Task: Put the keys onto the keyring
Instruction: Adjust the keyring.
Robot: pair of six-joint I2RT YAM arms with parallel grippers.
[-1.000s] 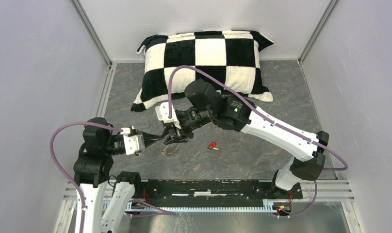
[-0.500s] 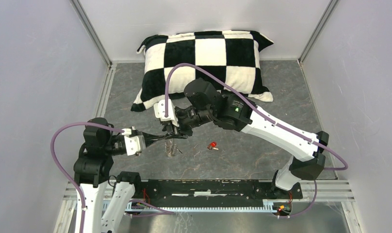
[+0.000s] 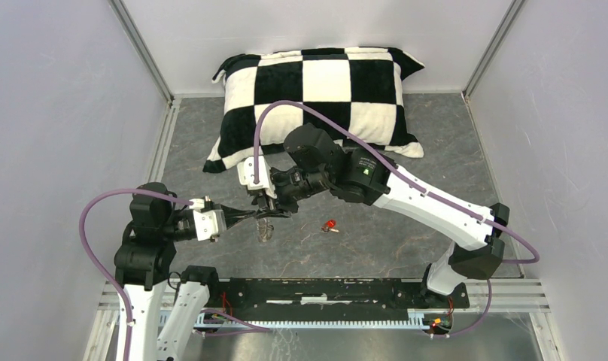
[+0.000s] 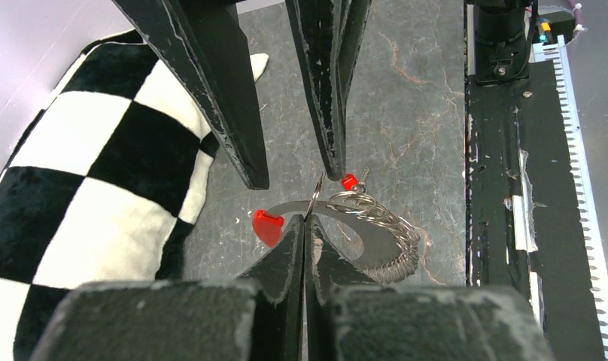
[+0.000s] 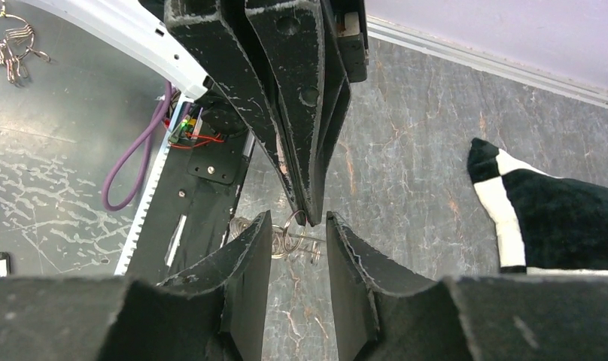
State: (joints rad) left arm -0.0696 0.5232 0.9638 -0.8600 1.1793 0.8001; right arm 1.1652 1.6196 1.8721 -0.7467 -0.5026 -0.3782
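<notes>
Pinching the keyring [image 4: 376,226] over the counter [image 3: 406,248], the left hand [image 4: 305,222] is clamped shut; the right hand [image 5: 299,226] is spread part-open around its tip, empty. Ring-opening seems under way; next, the red-headed key [image 3: 330,225], lying nearby, would probably need to be fetched.

Left claw [image 3: 250,216] and right claw [image 3: 266,204] meet at keyring [image 3: 266,230], red-headed key [image 3: 330,225] nearby.

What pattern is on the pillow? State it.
Black-and-white checks on the pillow, clearest in the top view.
</notes>
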